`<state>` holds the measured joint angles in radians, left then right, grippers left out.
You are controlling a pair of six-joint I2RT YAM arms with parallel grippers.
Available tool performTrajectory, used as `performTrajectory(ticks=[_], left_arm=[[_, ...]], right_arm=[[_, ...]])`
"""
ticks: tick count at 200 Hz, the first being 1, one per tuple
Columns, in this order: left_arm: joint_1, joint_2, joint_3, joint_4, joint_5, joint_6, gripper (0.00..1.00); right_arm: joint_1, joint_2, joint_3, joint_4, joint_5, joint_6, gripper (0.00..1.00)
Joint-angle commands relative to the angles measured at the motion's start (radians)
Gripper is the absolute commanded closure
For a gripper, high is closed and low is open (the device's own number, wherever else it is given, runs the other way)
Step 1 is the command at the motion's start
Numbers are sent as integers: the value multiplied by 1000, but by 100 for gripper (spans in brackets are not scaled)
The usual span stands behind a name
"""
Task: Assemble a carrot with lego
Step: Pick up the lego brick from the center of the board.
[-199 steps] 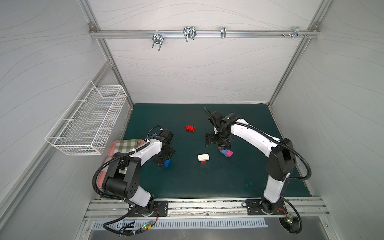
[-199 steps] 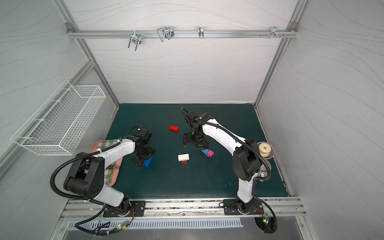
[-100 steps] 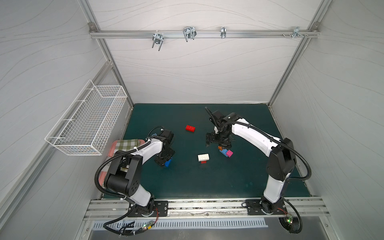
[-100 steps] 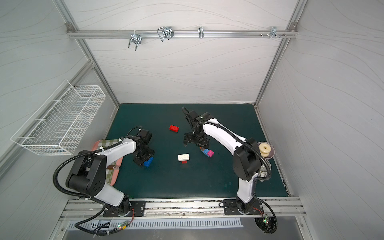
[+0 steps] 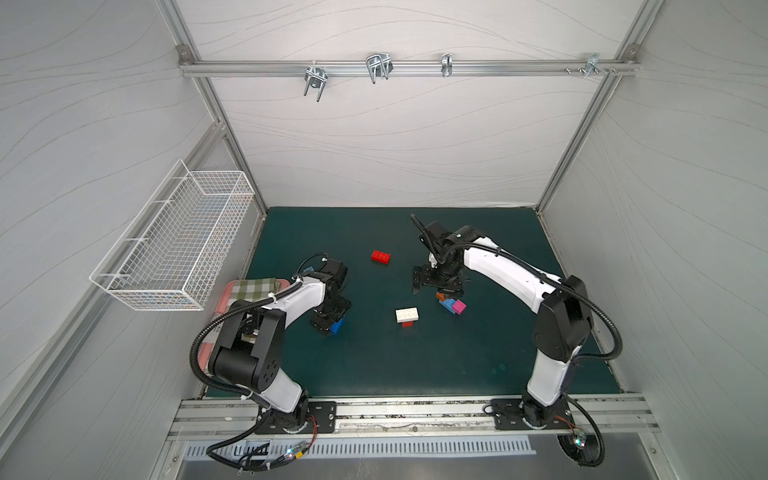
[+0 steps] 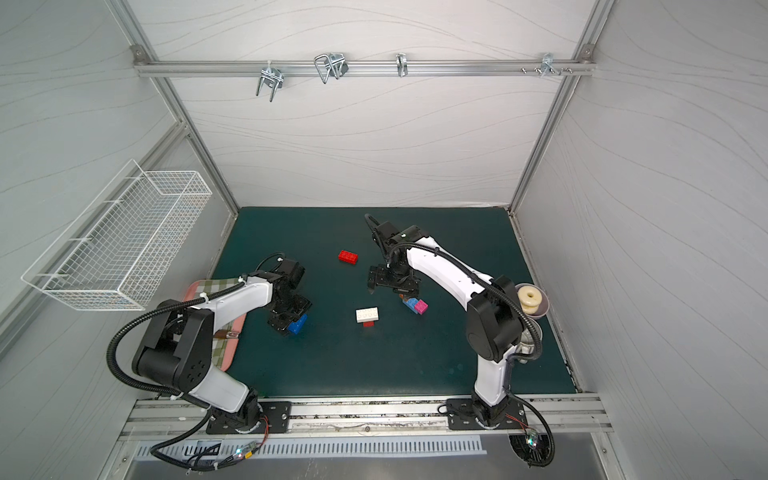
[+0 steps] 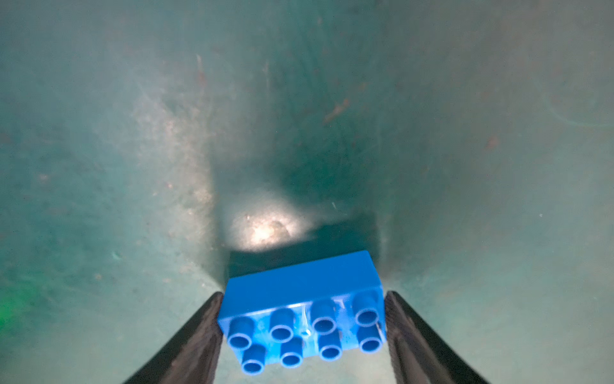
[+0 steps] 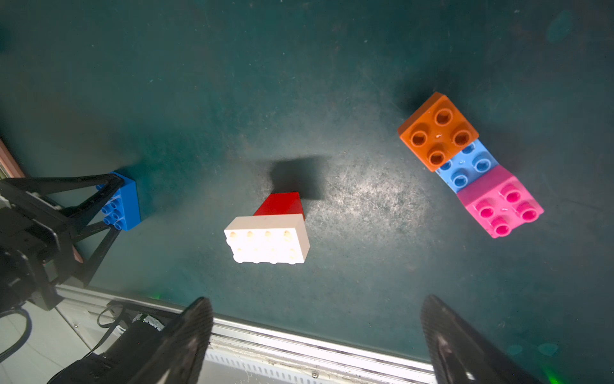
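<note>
A blue brick (image 7: 300, 312) sits upright on the green mat, studs toward the left wrist camera. My left gripper (image 7: 304, 296) is shut on it, a finger touching each short end; both top views show the pair (image 5: 337, 325) (image 6: 297, 324) at the mat's left. My right gripper (image 8: 315, 301) hangs wide open and empty above the mat (image 5: 437, 289). Below it stands a white brick (image 8: 267, 242) on a small red brick (image 8: 282, 204). An orange brick (image 8: 438, 133) and a pink brick (image 8: 501, 206) sit on a light blue brick (image 8: 468, 166). A loose red brick (image 5: 381, 256) lies farther back.
A wire basket (image 5: 174, 237) hangs on the left wall. A pink tray with a checked cloth (image 5: 249, 286) sits at the mat's left edge beside my left arm. A cream ring in a bowl (image 6: 530, 299) stands behind my right arm. A metal rail (image 8: 299, 335) borders the front.
My left gripper has stayed low at the blue brick, with only a slight shift of the arm. The right arm and the other bricks have not moved.
</note>
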<state>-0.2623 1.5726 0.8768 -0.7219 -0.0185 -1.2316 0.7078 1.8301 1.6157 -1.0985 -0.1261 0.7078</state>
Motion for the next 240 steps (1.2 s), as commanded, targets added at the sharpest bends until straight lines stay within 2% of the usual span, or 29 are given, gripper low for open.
performTrajectory(ticks=[1, 29, 62, 89, 130, 176, 210, 240], left_arm=[[5, 10, 25, -22, 4, -26, 23], [5, 13, 25, -27, 5, -28, 27], [2, 7, 38, -41, 6, -13, 41], [-25, -6, 90, -93, -11, 27, 48], [-176, -18, 255, -212, -61, 101, 56], [-380, 36, 471, -308, -115, 180, 59], [-457, 105, 563, -324, -85, 219, 62], [-514, 183, 654, -368, -67, 260, 63]], right_arm=[[-8, -42, -12, -3, -10, -7, 1], [-10, -49, -22, 2, -10, -8, 1], [-16, -66, -44, 13, -10, -7, 1], [-33, -88, -89, 36, -18, -11, 1], [-76, -150, -191, 105, -70, -28, 1], [-136, -240, -313, 164, -154, -42, 1], [-227, -323, -434, 245, -306, -65, 1], [-300, -373, -504, 261, -391, -113, 1]])
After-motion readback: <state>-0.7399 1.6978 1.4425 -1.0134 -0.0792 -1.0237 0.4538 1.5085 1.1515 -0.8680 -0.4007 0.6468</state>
